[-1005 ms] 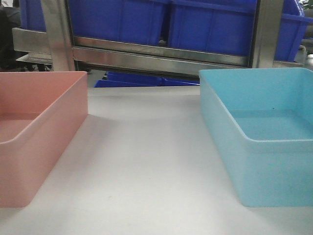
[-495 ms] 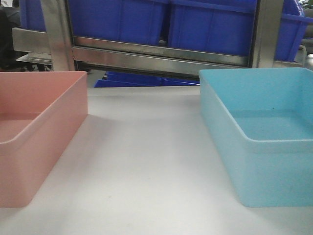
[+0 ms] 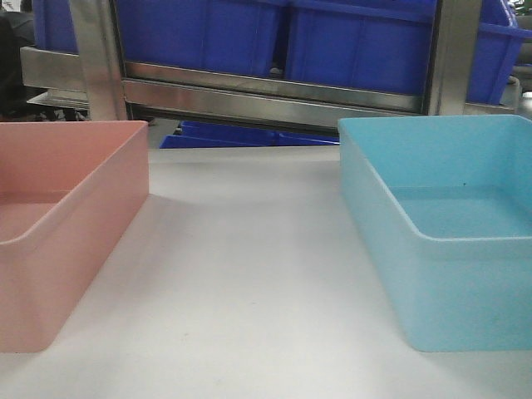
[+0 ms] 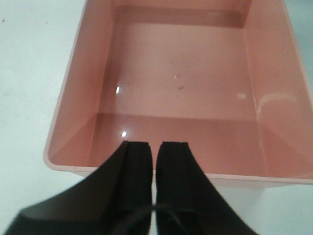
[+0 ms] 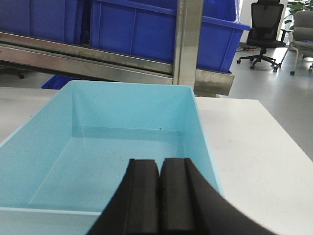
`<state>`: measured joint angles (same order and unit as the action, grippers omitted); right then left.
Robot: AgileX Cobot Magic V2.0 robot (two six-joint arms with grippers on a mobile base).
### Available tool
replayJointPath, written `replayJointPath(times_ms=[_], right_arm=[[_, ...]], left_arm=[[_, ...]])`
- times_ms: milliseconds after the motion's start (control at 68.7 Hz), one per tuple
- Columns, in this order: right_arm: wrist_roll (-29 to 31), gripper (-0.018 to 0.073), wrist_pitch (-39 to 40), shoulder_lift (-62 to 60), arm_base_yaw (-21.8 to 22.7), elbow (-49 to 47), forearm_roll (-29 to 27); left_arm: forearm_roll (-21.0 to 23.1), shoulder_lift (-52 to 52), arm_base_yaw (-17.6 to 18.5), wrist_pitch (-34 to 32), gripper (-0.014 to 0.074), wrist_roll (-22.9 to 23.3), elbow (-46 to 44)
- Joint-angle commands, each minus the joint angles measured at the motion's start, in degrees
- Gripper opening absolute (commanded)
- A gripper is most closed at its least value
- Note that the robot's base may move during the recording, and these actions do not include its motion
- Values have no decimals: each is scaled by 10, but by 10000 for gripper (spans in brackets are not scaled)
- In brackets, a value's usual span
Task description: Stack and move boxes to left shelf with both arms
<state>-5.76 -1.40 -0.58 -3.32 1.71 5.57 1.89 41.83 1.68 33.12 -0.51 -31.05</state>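
Two boxes stand apart on the white table, both with nothing in them. The salmon pink box (image 3: 58, 224) is at the left and the light blue box (image 3: 449, 233) at the right. My left gripper (image 4: 155, 144) hovers over the near rim of the pink box (image 4: 181, 83). It is shut, with only a sliver between the black fingers and nothing held. Over the near end of the blue box (image 5: 117, 147), my right gripper (image 5: 159, 161) is shut on nothing. Neither gripper shows in the front view. The left shelf is out of view.
A stainless steel rack (image 3: 274, 98) with dark blue ribbed bins (image 3: 349, 41) stands behind the table, with more blue bins (image 3: 233, 135) lower down. White tabletop (image 3: 249, 274) lies between the boxes. Office chairs (image 5: 264, 34) stand far right on the floor.
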Motion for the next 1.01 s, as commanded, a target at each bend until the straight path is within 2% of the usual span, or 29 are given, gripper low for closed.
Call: replayJointPath(times_ms=[0,175,364,422,495,568,641,714,845,991], right_arm=[[6,52,47,-7,3,-11,1],[6,52,47,-7,3,-11,1],[6,52,47,-7,3,-11,1],[6,52,47,-7,3,-11,1],[6,52,47,-7,3,-11,1],[6,52,47,-7,3,-11,1],[6,52,47,-7,3,-11,1],[6,52,47,-7,3,-11,1],[6,52,47,-7,3,-11,1],[6,52,47,-7,3,-11,1]], left_arm=[[0,46,2,-30,10,0,-39],[9,167,1,-21,10,0,-107],[11,295,-34,87,25,-16,-216],[25,325,-45,108,74,-46,-247],[37,357,-60,132,199,-87,-286],[36,385,-74,142,329,-96,-323],[35,414,-87,154,391,-109,-363],[35,447,-102,173,395,-136,-409],[35,525,-124,207,395,-142,-501],[37,604,-127,239,385,-152,-569]])
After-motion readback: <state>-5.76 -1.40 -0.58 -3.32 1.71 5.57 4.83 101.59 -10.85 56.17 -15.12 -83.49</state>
